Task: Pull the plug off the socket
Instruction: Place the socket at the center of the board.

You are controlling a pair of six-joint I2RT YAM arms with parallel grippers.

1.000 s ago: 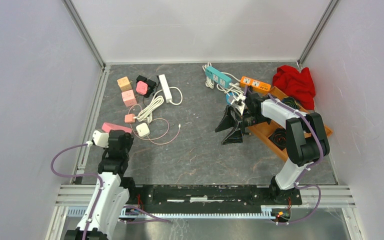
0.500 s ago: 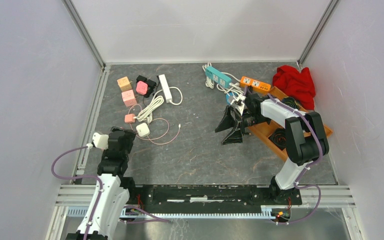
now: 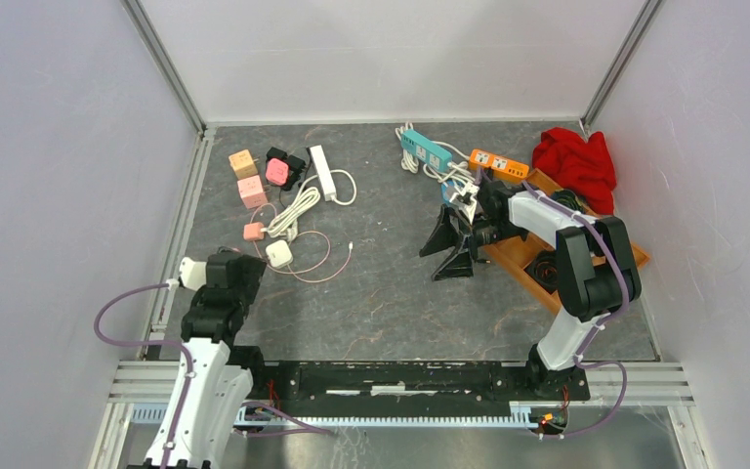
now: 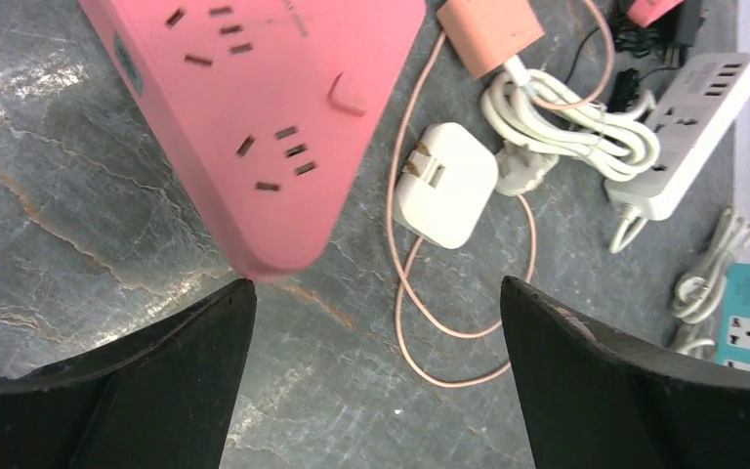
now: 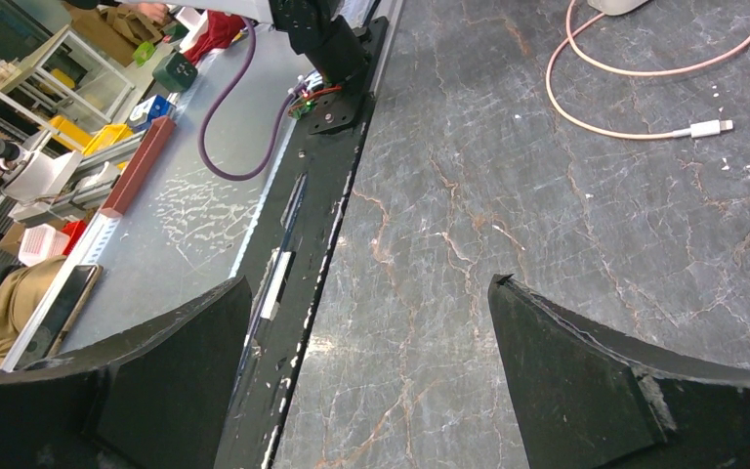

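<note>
Noted: white plug (image 4: 444,186) flat on table (image 4: 88,244), prongs bare and turned toward pink socket strip (image 4: 254,117), just beside its corner, not touching; thin pink cable (image 4: 405,293) running past in loops. Over strip's near corner, left gripper (image 4: 371,293), fingers spread wide, nothing held. Mid-table, right gripper (image 5: 369,283) likewise wide apart and empty, well above bare slate. At right side, wooden tray (image 3: 513,256) with coiled black cords (image 3: 547,267) inside and red cloth (image 3: 576,161) at its far end. Behind tray, orange strip (image 3: 498,162) and teal strip (image 3: 427,149); far left, white strip (image 3: 322,171) and coloured cubes (image 3: 252,191). Overhead view: pink strip hidden beneath left wrist, plug visible just right of it. Left wrist view alone: strip's slots and plug prongs. Right wrist view: white connector tip (image 5: 708,127) of pink cable, black base rail (image 5: 322,195), shelving beyond table edge
</note>
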